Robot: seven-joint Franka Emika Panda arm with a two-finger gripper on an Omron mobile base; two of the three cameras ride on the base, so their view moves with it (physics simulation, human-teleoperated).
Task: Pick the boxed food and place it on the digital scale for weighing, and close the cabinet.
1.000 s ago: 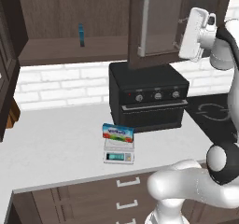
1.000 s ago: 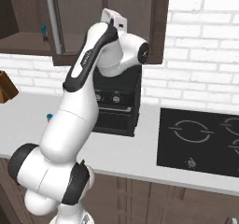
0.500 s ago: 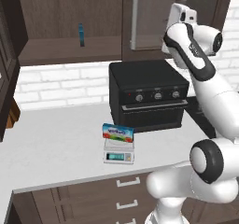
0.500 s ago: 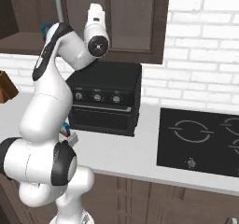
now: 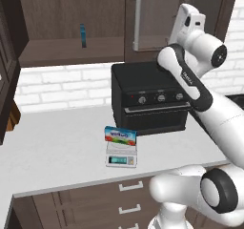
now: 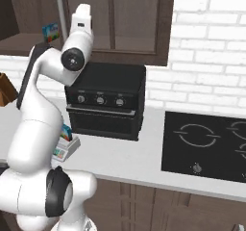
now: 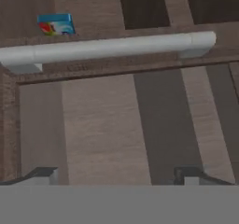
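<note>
Light-blue and upright, the boxed food (image 5: 120,135) already stands on the digital scale (image 5: 121,156), its red and green label toward the camera and the teal display lit just below it at the scale's front. Both sit on the white worktop (image 5: 57,149), just in front of the black oven (image 5: 148,97) and to its left. From the right base view the box (image 6: 66,132) and scale (image 6: 64,148) peek out beside the arm. That half of the job looks done.

What is left, as I judge it, is the cabinet (image 5: 66,23). Its right-hand door (image 5: 157,18) with the silver handle (image 5: 137,18) looks swung across to nearly flush, while the left part stands open, a shelf bare but for a thin dark-blue item (image 5: 83,35). At the far left edge a dark door (image 5: 9,66) hangs out toward the camera, so the closing is not finished.

The hand (image 7: 116,175) is raised close before the door, its fingers (image 7: 44,174) spread wide with nothing between them. The pale handle bar (image 7: 109,48) crosses the hand view ahead, well clear of the fingertips, and a small blue item (image 7: 56,24) shows beyond it.
</note>
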